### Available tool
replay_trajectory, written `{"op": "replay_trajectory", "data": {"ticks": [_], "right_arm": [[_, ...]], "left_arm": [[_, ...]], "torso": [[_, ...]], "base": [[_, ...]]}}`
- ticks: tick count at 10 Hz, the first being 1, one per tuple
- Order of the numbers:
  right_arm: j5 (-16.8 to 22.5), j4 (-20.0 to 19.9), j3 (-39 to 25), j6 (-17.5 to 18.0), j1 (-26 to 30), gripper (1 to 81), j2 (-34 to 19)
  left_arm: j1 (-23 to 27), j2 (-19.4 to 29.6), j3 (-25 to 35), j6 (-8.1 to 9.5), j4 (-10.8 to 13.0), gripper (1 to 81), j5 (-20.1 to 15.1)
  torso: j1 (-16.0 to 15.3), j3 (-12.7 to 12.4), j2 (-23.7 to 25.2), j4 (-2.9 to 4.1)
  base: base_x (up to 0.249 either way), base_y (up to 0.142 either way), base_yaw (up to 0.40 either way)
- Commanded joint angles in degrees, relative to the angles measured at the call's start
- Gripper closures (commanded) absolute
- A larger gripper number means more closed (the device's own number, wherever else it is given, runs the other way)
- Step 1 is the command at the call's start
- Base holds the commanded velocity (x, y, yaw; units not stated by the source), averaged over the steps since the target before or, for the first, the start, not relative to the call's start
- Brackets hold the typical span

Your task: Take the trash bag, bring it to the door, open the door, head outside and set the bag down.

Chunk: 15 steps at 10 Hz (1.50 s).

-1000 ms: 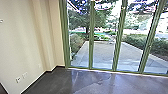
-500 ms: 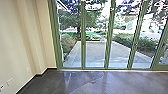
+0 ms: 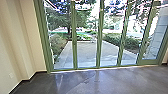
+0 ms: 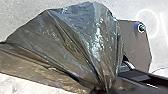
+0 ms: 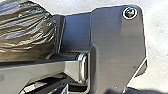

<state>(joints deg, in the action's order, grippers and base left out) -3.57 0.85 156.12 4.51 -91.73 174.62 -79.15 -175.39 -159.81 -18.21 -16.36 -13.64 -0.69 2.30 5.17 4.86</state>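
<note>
Head view: swung right, more of door [image 3: 151, 61] showing far right.
Left gripper [image 4: 103, 90] pinching bag [image 4: 80, 37]; right gripper, can't tell.

We see a glossy, creased dark trash bag [image 4: 75, 32], gathered to a narrow neck beside the robot's plate [image 4: 136, 47]; ahead right, a shut green-framed glass door [image 3: 150, 61].

The base plate [image 5: 113, 47] is flat, dark grey, with a rounded corner bearing a round fitting [image 5: 129, 12], dark and glassy inside a pale ring. Beside the plate, a grey jointed bar [image 5: 40, 72] has a silvery collar [image 5: 82, 68].
</note>
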Motion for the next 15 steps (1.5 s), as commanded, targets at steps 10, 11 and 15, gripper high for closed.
{"op": "replay_trajectory", "data": {"ticks": [10,11,15], "right_arm": [[3.0,-0.2,0.1,0.0,2.7,1.0,0.7],[2.9,-0.2,0.3,0.0,2.6,1.0,0.7],[2.9,-0.3,0.3,0.0,2.6,1.0,0.7]], "left_arm": [[4.3,0.0,0.0,-0.51,0.9,81.1,-3.8],[4.3,-0.1,-0.1,-0.51,0.9,81.1,-3.8],[4.3,-0.1,0.0,-0.51,0.9,81.1,-3.8]], "torso": [[0.0,0.0,0.0,0.0],[0.0,0.0,0.0,0.0],[0.0,0.0,0.0,0.0]], "base": [[0.0,0.0,-0.274],[0.0,0.0,-0.27],[0.0,0.0,-0.251]]}}
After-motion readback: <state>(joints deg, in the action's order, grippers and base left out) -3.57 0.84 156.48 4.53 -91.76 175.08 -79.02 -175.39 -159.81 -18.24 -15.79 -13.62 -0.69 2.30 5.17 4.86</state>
